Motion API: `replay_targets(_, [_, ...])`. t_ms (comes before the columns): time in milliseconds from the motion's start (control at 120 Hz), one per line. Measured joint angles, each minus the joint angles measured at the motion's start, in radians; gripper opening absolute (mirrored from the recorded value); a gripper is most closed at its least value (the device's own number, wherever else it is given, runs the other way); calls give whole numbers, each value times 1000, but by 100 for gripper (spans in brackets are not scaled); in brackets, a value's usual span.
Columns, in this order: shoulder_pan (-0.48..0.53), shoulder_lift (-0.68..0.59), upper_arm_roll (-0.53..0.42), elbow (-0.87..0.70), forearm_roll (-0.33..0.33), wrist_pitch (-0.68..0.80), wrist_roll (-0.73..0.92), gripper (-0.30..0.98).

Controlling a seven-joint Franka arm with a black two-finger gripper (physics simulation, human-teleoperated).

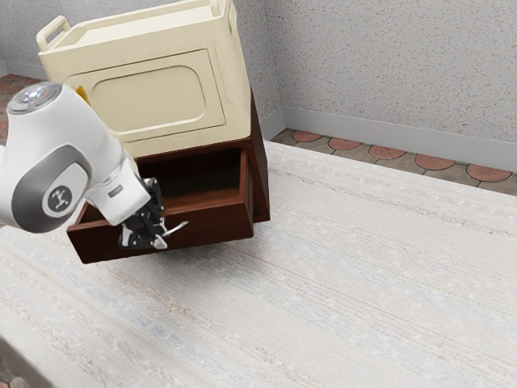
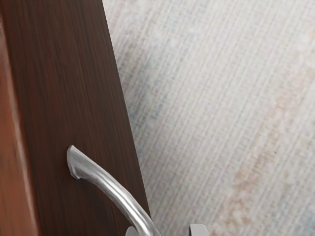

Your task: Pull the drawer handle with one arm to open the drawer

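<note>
MARKINGS: dark emblem [image 1: 59,199] on my arm [image 1: 97,145], lettering too small to read | CLAW [image 1: 160,234]: fingers [image 2: 199,229] parted, handle [image 2: 113,191] between them, nearer one, clear of the other | DRAWER [image 1: 206,224]: pulled out, front beside my claw | CABINET [image 1: 259,178]: behind the drawer, past my claw.

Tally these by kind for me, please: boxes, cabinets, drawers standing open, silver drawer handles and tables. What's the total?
Box: 1
Cabinet: 1
Open drawer: 1
Silver drawer handle: 1
Table: 1
Total: 5
</note>
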Motion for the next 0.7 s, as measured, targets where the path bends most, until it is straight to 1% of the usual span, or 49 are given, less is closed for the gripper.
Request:
replay_targets(383, [1,-3,-2,-2,-2,-12,-24,8])
replay_targets(475, [2,-6,-2,0,-8,-15,-31,9])
replay_targets(508, [2,-10,-2,0,-13,-17,-33,7])
replay_targets(592, [-1,-21,-3,2,-21,-23,-40,11])
replay_targets(700, [0,-42,-7,10,-34,-39,-49,22])
